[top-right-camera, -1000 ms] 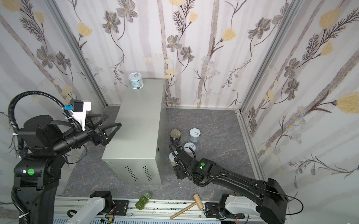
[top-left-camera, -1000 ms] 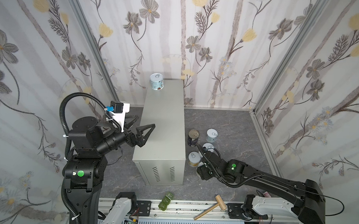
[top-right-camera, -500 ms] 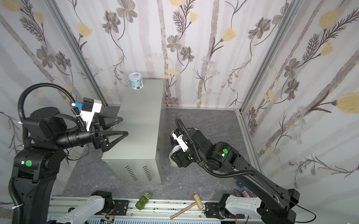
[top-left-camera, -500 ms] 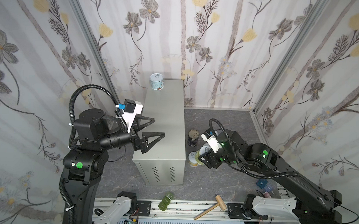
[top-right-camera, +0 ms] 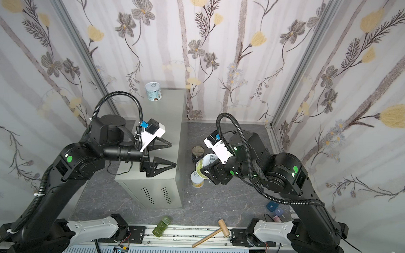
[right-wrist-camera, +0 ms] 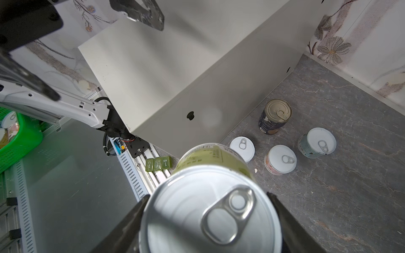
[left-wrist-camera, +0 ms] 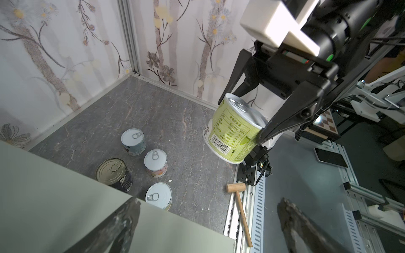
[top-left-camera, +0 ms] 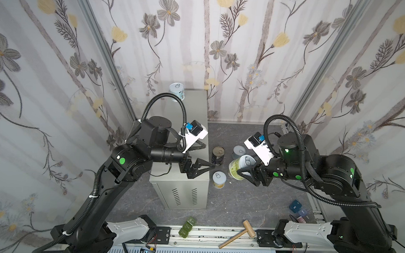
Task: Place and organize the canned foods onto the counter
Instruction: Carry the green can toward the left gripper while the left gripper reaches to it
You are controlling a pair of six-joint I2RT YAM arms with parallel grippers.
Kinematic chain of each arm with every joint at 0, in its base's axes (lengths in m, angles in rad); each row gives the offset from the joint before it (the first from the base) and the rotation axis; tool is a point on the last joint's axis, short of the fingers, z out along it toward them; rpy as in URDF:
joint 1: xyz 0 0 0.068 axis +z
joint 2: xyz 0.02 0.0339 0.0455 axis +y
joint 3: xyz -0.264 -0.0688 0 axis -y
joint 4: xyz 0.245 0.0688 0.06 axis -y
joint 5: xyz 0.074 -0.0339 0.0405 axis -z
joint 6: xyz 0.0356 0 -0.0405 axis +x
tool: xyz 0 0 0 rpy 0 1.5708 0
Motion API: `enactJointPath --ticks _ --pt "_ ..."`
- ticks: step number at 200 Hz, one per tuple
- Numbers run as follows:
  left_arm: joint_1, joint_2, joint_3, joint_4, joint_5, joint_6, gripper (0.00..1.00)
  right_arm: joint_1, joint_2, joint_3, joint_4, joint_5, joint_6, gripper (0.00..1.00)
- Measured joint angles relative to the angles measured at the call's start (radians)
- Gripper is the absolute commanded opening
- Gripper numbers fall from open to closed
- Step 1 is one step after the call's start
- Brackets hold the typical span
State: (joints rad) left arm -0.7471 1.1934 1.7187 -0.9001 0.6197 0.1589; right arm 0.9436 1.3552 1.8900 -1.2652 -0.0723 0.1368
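Observation:
My right gripper (top-left-camera: 241, 167) (right-wrist-camera: 210, 219) is shut on a green-labelled can (top-left-camera: 235, 166) (top-right-camera: 203, 165) (left-wrist-camera: 232, 133), held tilted in the air to the right of the counter (top-left-camera: 195, 113) (top-right-camera: 171, 121). My left gripper (top-left-camera: 208, 155) (top-right-camera: 172, 154) (left-wrist-camera: 208, 203) hangs open and empty over the counter's near right edge, facing that can. One pale can (top-left-camera: 176, 90) stands at the counter's far left corner. On the floor stand a navy can (top-left-camera: 218, 155) (right-wrist-camera: 275, 116), a yellow-labelled can (top-left-camera: 219, 178), a pale blue can (left-wrist-camera: 133, 141) and a pink can (left-wrist-camera: 156, 163).
A wooden mallet (top-left-camera: 237, 233) and green blocks (top-left-camera: 187, 226) lie on the front rail. Small blue boxes (top-left-camera: 296, 205) sit at the floor's near right corner. Papered walls close in the back and both sides. A green basket (right-wrist-camera: 19, 135) stands outside the cell.
My right arm has risen from the floor with the green-labelled can in its jaws. The left gripper, still open, has swung right along the counter toward the can.

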Motion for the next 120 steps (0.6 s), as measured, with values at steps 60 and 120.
enactJointPath --ticks 60,120 --pt "-0.219 0.109 0.056 0.039 -0.245 0.101 1.00 -0.014 0.003 0.021 0.003 -0.013 0.001 0.63" --pt "-0.359 0.156 0.043 0.088 -0.433 0.168 1.00 -0.023 0.026 0.049 0.006 -0.035 0.012 0.63"
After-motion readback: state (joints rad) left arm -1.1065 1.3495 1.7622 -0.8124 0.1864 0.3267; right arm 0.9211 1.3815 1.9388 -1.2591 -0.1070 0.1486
